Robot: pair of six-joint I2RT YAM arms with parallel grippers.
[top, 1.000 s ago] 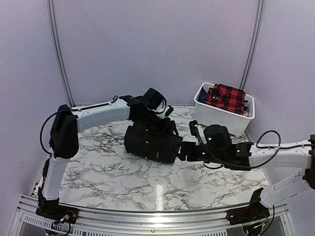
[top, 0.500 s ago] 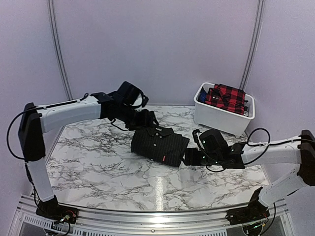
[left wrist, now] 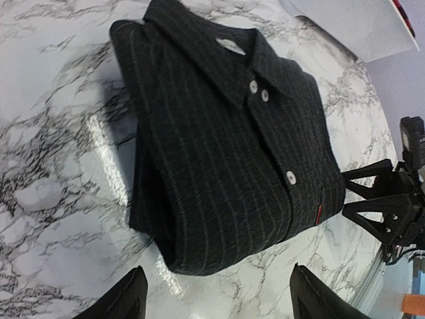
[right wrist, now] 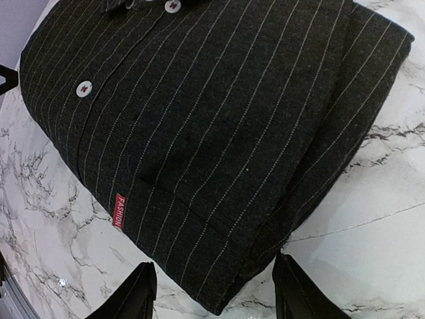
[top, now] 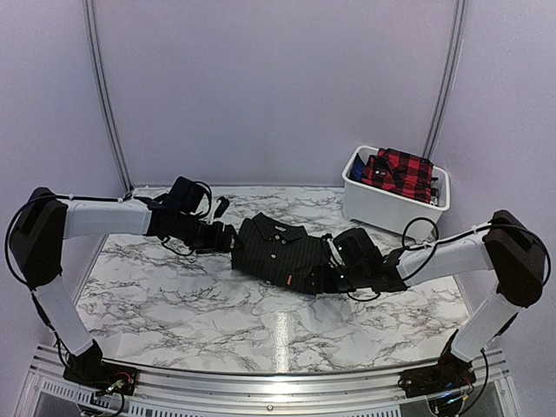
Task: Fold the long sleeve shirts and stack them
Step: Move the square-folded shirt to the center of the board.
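A black pinstriped long sleeve shirt [top: 282,250] lies folded on the marble table, collar up and buttons showing. It fills the left wrist view [left wrist: 226,139] and the right wrist view [right wrist: 199,119], where a red label shows. My left gripper [top: 228,237] is open at the shirt's left edge, empty, its fingertips [left wrist: 129,299] just short of the fold. My right gripper [top: 330,274] is open at the shirt's right edge, empty, one fingertip [right wrist: 292,289] against the shirt's corner. A red-and-black plaid shirt [top: 400,172] lies in the bin.
A white plastic bin [top: 382,207] stands at the back right of the marble table [top: 174,295]. Pale curtain walls with metal poles close in the back. A metal rail runs along the near edge.
My left arm has swung down and left, off the shirt, to its left edge. My right gripper has come down at the right edge. The shirt now lies flat and folded.
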